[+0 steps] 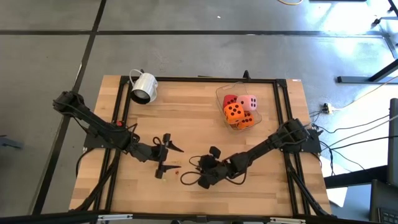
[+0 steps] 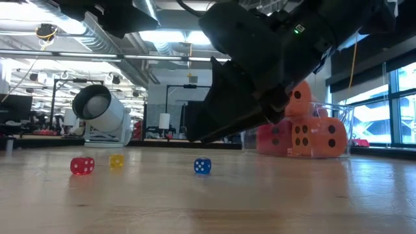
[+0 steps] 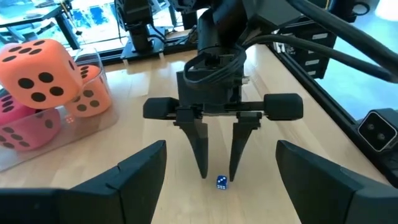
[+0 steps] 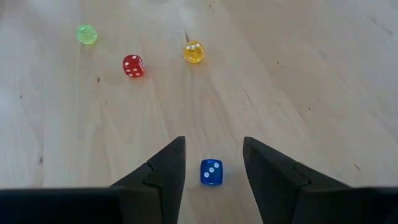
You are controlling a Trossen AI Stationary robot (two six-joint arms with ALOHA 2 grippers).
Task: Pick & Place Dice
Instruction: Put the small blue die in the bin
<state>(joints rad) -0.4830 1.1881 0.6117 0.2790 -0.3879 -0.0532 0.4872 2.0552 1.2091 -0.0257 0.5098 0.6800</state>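
1. Right gripper [image 4: 213, 163] open, matte black tapered fingers straddling a small glossy blue die [image 4: 211, 172] on the table [image 1: 186, 112], gripping nothing.
2. Just beyond the claw: translucent red die [image 4: 133, 65], yellow die [image 4: 193, 51], green bead-like die [image 4: 86, 33] on pale wood grain.
3. Left gripper [image 1: 166, 155] beside it, spread wide, empty.
4. Far from both claws: soft foam dice [image 1: 239, 109], pink, red, orange, piled in a clear container [image 1: 220, 93].
5. White mug [image 1: 144, 87] on its side.

Four soft dice [image 1: 239, 109], pink, red, two orange, lie heaped together.
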